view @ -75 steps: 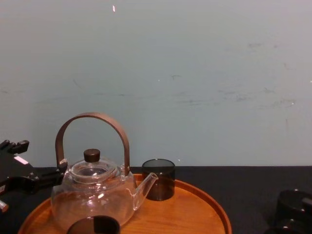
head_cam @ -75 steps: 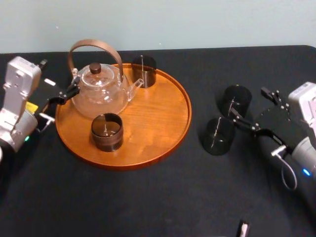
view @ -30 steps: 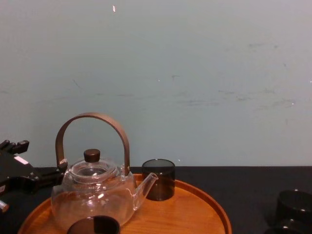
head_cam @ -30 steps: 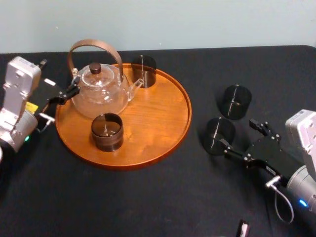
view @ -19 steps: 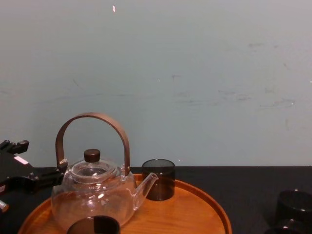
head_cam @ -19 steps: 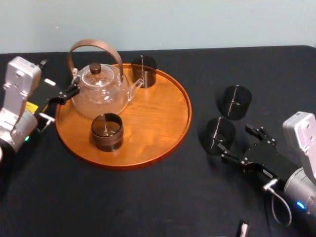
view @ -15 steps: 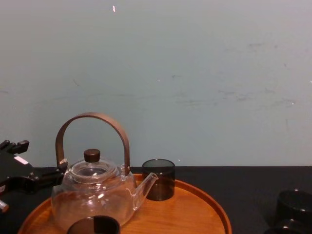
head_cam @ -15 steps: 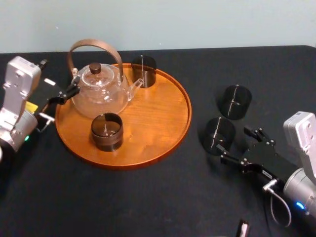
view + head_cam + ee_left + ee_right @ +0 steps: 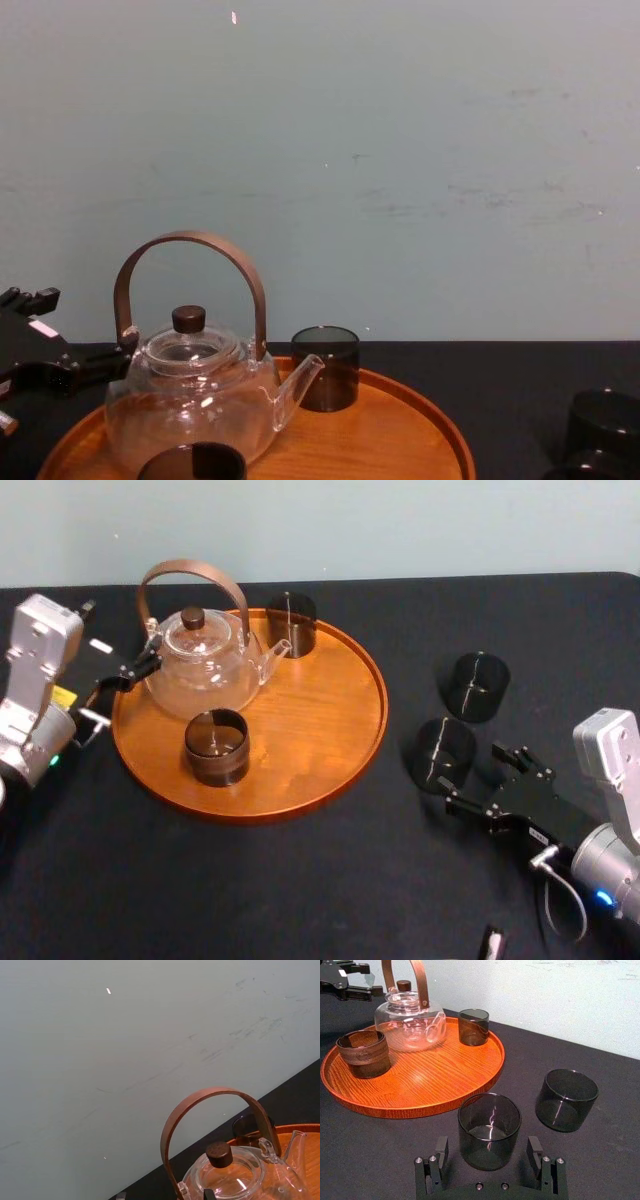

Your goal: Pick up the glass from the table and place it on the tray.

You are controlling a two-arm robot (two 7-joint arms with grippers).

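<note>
Pulled back toward the robot since earlier, the right gripper now sits, in the head view, just in front and to the right of the nearer glass. That glass stands on the table, right of the tray. The left gripper idles beside the teapot, spread and empty.

In the right wrist view, both fingers stand wide apart, flanking the glass low down, apparently without touching and gripping nothing. They seem lined up to close on it. A second glass stands near, so clearance matters.

In the chest view, both glasses sit at the lower right, off the tray.
</note>
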